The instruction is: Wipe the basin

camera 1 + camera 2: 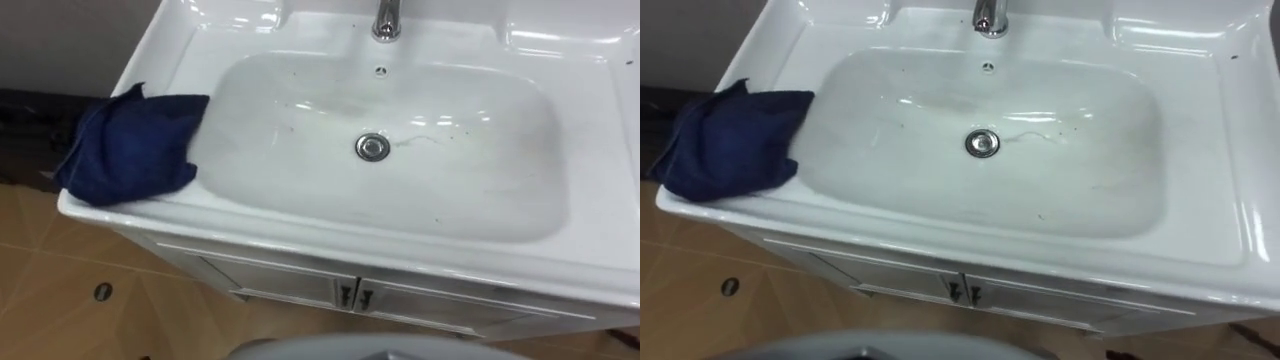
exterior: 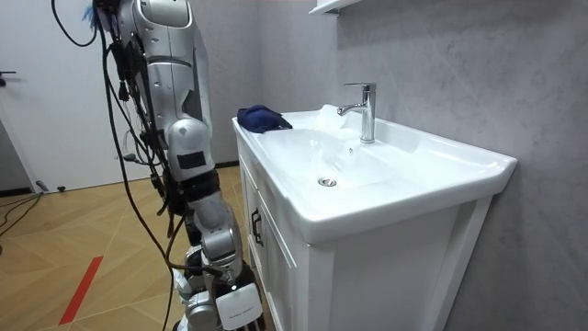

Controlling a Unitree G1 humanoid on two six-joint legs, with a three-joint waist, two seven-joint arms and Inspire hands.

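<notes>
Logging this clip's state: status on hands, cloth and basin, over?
Right hand hangs low beside cabinet. Blue cloth bunched on basin left rim, untouched. Bowl speckled, nothing blocking.

We see the white basin [image 1: 590,180] set on a white cabinet [image 1: 300,285]; a crumpled dark blue cloth [image 1: 130,145] lies on its left rim, by the front corner.
</notes>
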